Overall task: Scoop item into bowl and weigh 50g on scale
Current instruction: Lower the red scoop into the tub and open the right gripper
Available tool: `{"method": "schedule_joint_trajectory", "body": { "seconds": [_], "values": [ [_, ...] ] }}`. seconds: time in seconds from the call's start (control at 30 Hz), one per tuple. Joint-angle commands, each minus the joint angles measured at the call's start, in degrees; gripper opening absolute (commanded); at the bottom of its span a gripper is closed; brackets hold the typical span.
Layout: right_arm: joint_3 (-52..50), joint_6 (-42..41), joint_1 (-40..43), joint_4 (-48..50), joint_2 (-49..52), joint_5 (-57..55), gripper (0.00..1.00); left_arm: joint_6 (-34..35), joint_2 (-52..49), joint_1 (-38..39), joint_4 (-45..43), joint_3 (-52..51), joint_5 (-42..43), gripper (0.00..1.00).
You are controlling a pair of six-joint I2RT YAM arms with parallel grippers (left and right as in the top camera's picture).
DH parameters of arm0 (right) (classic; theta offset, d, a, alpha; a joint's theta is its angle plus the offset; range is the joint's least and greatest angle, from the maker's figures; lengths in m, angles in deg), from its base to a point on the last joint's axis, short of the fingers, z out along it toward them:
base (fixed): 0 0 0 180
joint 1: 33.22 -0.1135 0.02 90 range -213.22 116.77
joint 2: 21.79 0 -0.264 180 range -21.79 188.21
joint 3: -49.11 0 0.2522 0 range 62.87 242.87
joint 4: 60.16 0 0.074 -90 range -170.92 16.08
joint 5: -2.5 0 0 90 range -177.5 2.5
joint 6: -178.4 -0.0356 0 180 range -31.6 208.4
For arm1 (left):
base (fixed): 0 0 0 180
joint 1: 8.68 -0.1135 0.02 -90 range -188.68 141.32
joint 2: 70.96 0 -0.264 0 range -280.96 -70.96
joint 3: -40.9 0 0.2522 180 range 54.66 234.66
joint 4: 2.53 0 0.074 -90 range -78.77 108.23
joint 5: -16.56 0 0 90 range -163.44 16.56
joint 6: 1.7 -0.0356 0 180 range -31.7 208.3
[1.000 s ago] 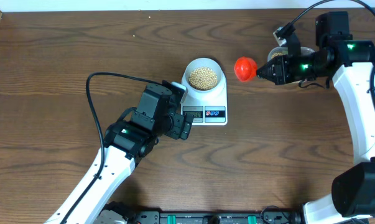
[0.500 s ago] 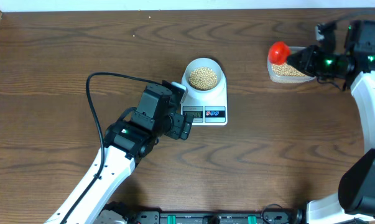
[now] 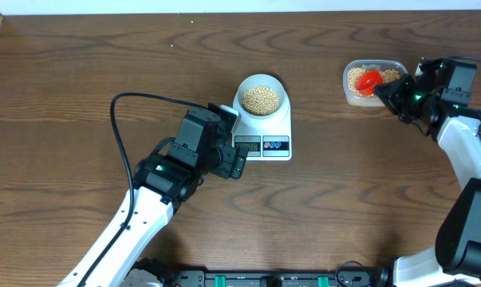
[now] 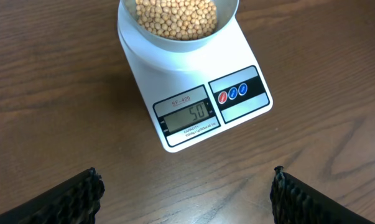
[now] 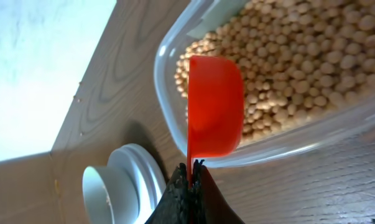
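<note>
- Beans, small, round and matt tan, fill only the lower part of the bowl; the left wrist view cuts off the far half of the heap.
- The bowl is smooth and pale with a thick rounded lip, and it sits on the back part of the scale.
- The scale is a flat white plastic slab with rounded corners; its grey display shows digits that look like 50, and three small round buttons, one red and two blue, sit beside it.
- The left gripper hangs just in front of the scale with its jaws spread wide and nothing between them; only its ribbed black fingertips show, at the lower corners of its own camera.
- More beans lie in a clear, glossy, round-cornered tub well off to the right.
- A shiny red plastic scoop is tipped on edge inside the tub, against the beans; I cannot tell whether it holds any.
- The right gripper is pinched tight on the scoop's thin handle, which its fingers mostly hide.
- A rounded white shape at that view's lower edge is cut off and hard to identify.
- The table is dark wood with strong grain.
</note>
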Motion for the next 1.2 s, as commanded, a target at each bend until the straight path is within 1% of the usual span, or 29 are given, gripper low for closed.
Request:
{"method": "schedule_joint_trajectory", "body": {
  "seconds": [0.0, 0.2, 0.33, 0.5, 0.6, 0.63, 0.7, 0.73, 0.77, 0.83, 0.93, 1.0, 1.03, 1.17],
  "values": [
    [-0.66, -1.2, -0.07, 0.98, -0.57, -3.52, 0.01, -0.55, 0.37, -0.24, -0.04, 0.04, 0.28, 0.88],
    [-0.66, -2.08, -0.07, 2.29, -0.57, -3.54, 0.01, -0.55, 0.37, -0.24, -0.04, 0.04, 0.28, 0.88],
    [-0.66, -2.08, -0.07, 0.52, -0.57, -5.27, 0.02, -0.55, 0.37, -0.24, -0.04, 0.04, 0.28, 0.88],
    [-0.7, -2.08, -0.07, -1.7, -0.57, -6.73, 0.1, -0.55, 0.37, -0.24, -0.04, 0.04, 0.28, 0.88],
    [-0.7, -2.08, -0.07, -1.95, -0.57, -6.73, 0.22, -0.55, 0.37, -0.24, -0.04, 0.04, 0.28, 0.88],
    [-0.7, -2.08, -0.07, -2.25, -0.57, -6.71, 0.3, -0.55, 0.37, -0.24, -0.04, 0.04, 0.28, 0.88],
    [-0.7, -2.08, -0.07, -3.5, -0.57, -6.69, 0.5, -0.55, 0.37, -0.24, -0.04, 0.04, 0.28, 0.88],
    [-0.7, -2.05, -0.07, -4.66, -0.57, -6.71, 0.58, -0.55, 0.37, -0.24, -0.04, 0.04, 0.28, 0.88],
    [-0.7, -2.05, -0.04, -5.66, -0.57, -6.71, 0.63, -0.55, 0.37, -0.24, -0.04, 0.04, 0.28, 0.88],
    [-0.7, -2.05, 0.11, -7.98, -0.57, -6.69, 0.69, -0.55, 0.37, -0.24, -0.04, 0.04, 0.28, 0.88],
    [-0.68, -2.03, 0.66, -9.75, -0.63, -6.36, 0.84, -0.55, 0.37, -0.24, -0.04, 0.04, 0.28, 0.88],
    [-0.66, -1.27, 1.18, -10.4, -1.14, -4.85, 0.9, -0.55, 0.37, -0.24, -0.04, 0.04, 0.28, 0.88],
    [-0.66, -0.39, 1.46, -10.75, -1.7, -3.91, 0.99, -0.55, 0.37, -0.24, -0.04, 0.04, 0.28, 0.88],
    [-0.57, 2.78, 2.03, -13.66, -6.51, -3.91, 0.99, -0.55, 0.37, -0.24, -0.04, 0.04, 0.28, 0.88]
  ]
}}
